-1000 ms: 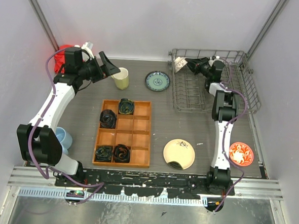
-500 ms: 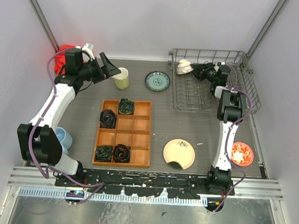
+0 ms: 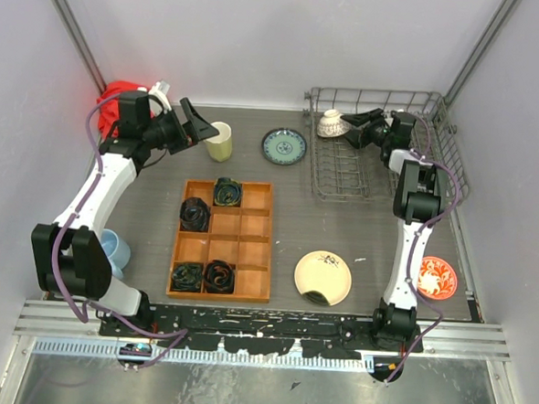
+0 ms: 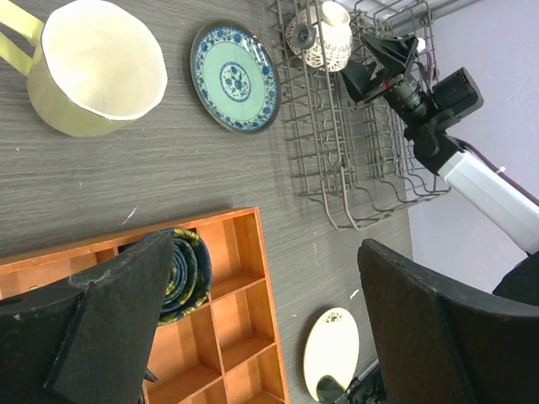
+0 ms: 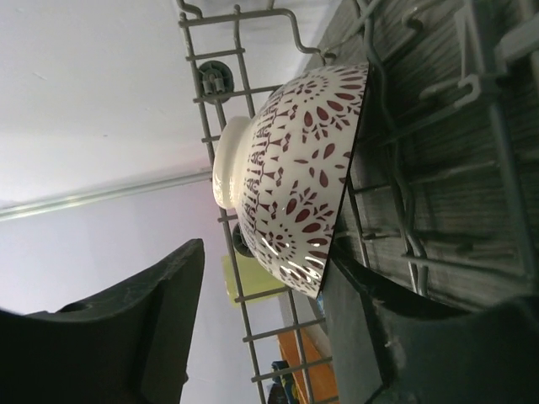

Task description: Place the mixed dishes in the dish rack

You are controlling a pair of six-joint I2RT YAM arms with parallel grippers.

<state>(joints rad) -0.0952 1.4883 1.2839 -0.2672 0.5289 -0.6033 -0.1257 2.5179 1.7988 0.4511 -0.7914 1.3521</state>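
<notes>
now bowl [image 3: 330, 123] sits upturned in rack [image 3: 344, 184], right gripper [image 3: 351, 131] spread beside it; left gripper [image 3: 199, 132] spread, we reckon it must close round mug [image 3: 220, 142].

place: robot lab cell | plain white walls [image 3: 261, 37] box the grey surface [image 3: 149, 222] | near edge: aluminium rail [image 3: 61, 314], left arm [image 3: 92, 191], right arm [image 3: 403, 238] bolted

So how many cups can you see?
2. The pale yellow mug stands near the back of the table. The light blue cup sits at the near left, partly hidden behind the left arm. More could be hidden.
</notes>
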